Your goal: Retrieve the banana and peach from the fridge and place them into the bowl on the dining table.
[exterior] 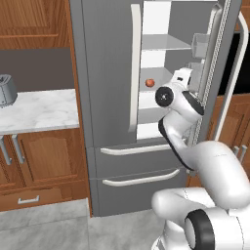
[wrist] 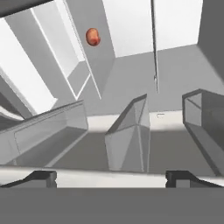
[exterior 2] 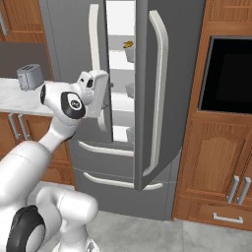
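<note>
The grey fridge (exterior: 107, 73) stands with its right door (exterior 2: 167, 88) swung open on white shelves. A small red-orange peach (exterior: 150, 82) rests on a middle shelf, and in the hand view the peach (wrist: 92, 36) shows far off at the upper left. On a higher shelf lies the yellow banana (exterior 2: 128, 44). My gripper (wrist: 111, 177) is open with nothing between its tips. It sits just inside the fridge opening, to the right of the peach and apart from it. My white hand (exterior: 181, 78) points into the interior.
The open door hangs close on the arm's right, with grey door bins (wrist: 127, 135) just ahead of the fingers. A marble counter (exterior: 44, 110) with a toaster (exterior: 6, 90) lies to the left. A black oven (exterior 2: 229, 74) sits in wooden cabinets on the right.
</note>
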